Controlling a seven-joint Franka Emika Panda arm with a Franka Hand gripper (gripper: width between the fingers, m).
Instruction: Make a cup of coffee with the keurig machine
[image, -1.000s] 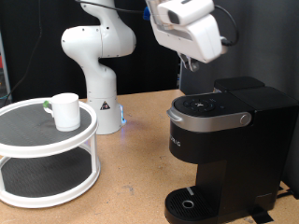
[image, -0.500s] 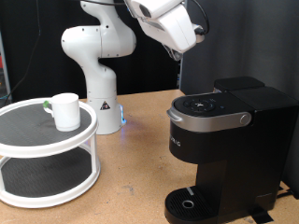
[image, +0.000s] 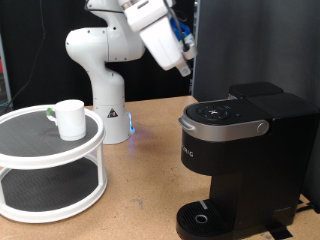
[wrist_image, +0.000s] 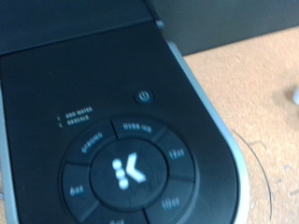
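I count one cup (image: 71, 119), one keurig machine (image: 245, 150) and one two-tier round white stand (image: 50, 165). My claw (image: 187, 68) hangs high in the air; my fingertips hardly show in the exterior view and not at all in the wrist view, so I cannot tell whether they stand apart or together, and nothing shows between them.

The keurig machine sits below my claw and toward the exterior view's right, its lid down. My wrist camera looks straight onto its top panel (wrist_image: 121, 177): a ring of buttons around a lit "K", a power symbol above it, and small white lettering too blurred to read. Silver letters run down the machine's front, only partly legible.

The white cup stands well apart from my claw, far below toward the exterior view's left, upright on the stand's top tier. Something small and green lies just beside it.

Everything rests on a brown wooden table (image: 140, 190). Behind is a dark backdrop.
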